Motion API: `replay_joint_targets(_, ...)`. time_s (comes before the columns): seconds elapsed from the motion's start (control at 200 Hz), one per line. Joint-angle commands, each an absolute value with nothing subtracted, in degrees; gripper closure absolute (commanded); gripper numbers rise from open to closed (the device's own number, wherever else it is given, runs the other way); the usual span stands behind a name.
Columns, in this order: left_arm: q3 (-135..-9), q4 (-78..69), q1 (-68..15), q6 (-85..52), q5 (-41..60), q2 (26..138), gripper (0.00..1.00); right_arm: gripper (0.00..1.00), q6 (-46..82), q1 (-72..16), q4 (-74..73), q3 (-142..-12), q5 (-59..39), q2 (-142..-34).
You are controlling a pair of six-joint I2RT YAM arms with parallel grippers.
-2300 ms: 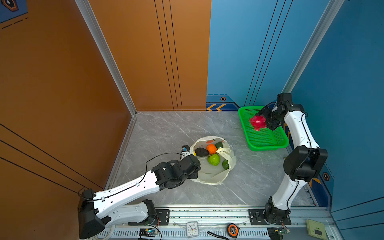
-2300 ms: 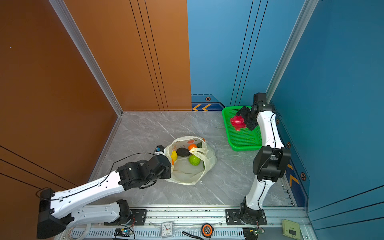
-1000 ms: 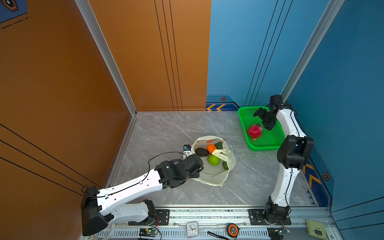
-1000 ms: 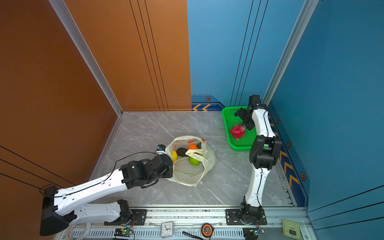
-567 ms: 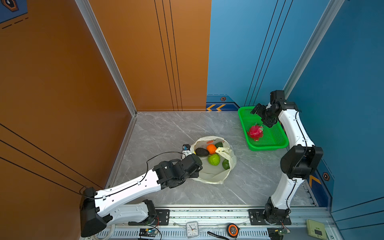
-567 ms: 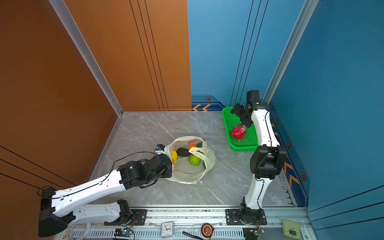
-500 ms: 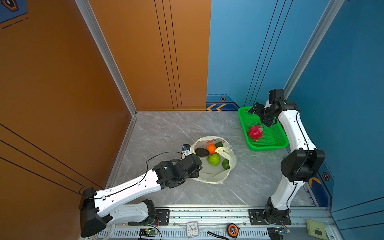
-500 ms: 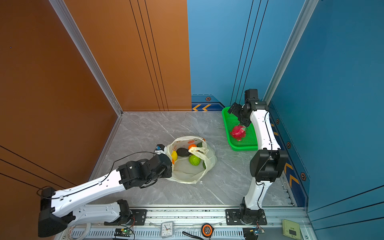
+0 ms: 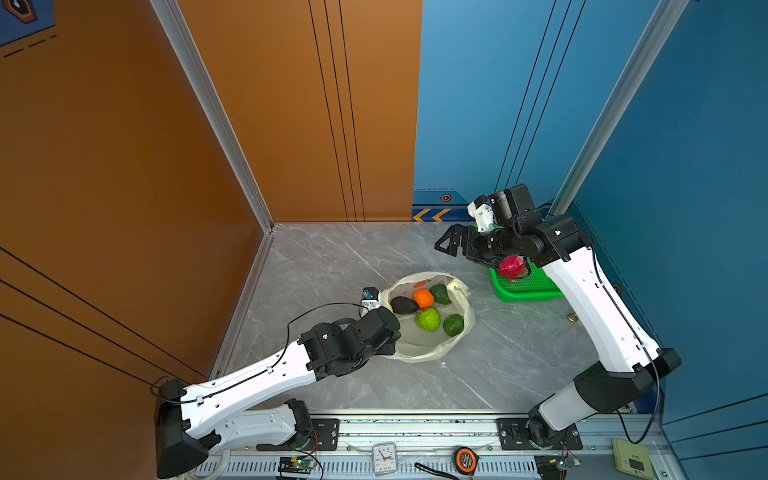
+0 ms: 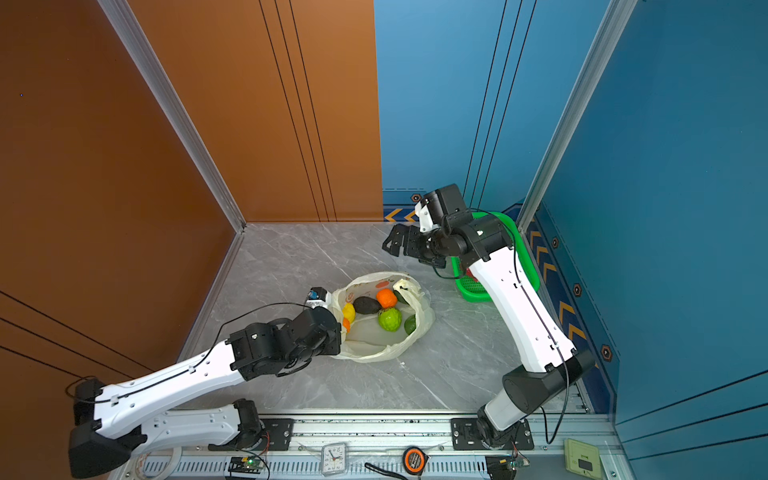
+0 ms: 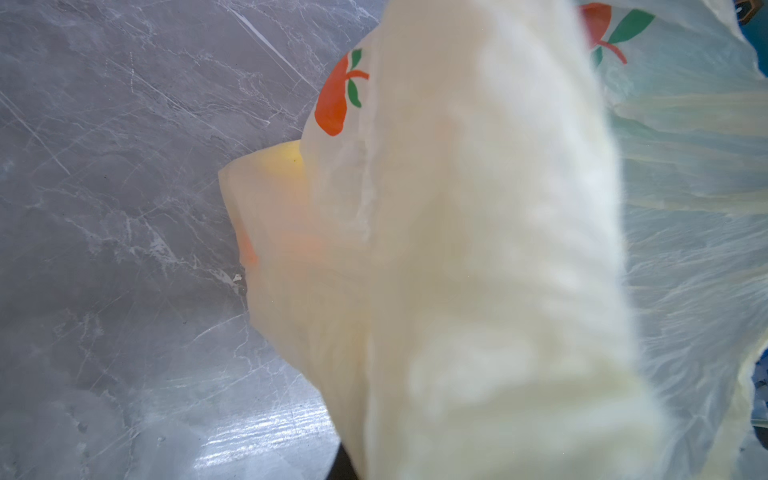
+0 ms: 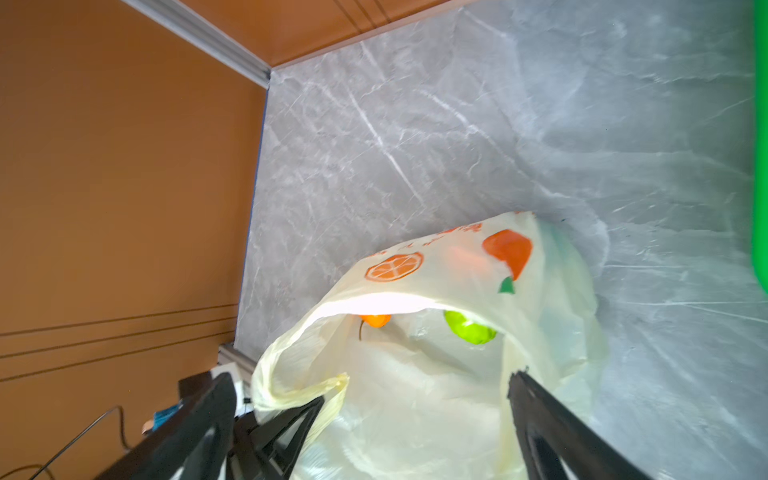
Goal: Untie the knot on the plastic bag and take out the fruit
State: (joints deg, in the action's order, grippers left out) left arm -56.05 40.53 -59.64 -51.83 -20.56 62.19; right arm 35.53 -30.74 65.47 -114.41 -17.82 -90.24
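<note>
The plastic bag (image 9: 419,354) (image 10: 374,351) lies mid-floor with its mouth wide open, and no knot shows. Inside it lie fruit: a dark avocado (image 9: 403,305), an orange (image 9: 423,298), green round ones (image 9: 429,319) and a yellow one (image 10: 348,311). A pink-red dragon fruit (image 9: 512,266) rests in the green basket (image 9: 528,291). My left gripper (image 9: 391,338) is shut on the bag's near-left rim, and bag plastic (image 11: 478,249) fills the left wrist view. My right gripper (image 9: 451,245) (image 12: 370,382) hangs open and empty above the floor between basket and bag, facing the bag's mouth.
Orange wall panels close the left and the left part of the back, blue ones the rest of the back and the right. The green basket (image 10: 473,291) sits in the far right corner. A small brass piece (image 9: 573,318) lies on the floor near the right arm. The front rail carries a clock (image 9: 384,457) and a tape measure (image 9: 464,459).
My right gripper let the dragon fruit go into the green basket, then swung left away from it towards the bag, staying open. The left arm and the bag have not moved.
</note>
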Motion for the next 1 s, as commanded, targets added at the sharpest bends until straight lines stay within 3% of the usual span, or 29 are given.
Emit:
replay_joint_targets(0.0,-56.47,41.75,-59.31,-50.58,-21.19,62.01,1.0,0.0,40.99,-36.0,67.63,-117.61,-15.54,-89.71)
replay_joint_targets(0.516,-56.09,41.64,-59.74,-50.53,-22.23,61.13,1.0,0.13,49.22,-50.97,70.32,-118.92,-6.35,-95.32)
replay_joint_targets(0.996,-55.72,41.64,-59.34,-50.87,-22.01,61.0,1.0,0.17,37.7,-52.45,73.83,-104.17,3.62,-94.96)
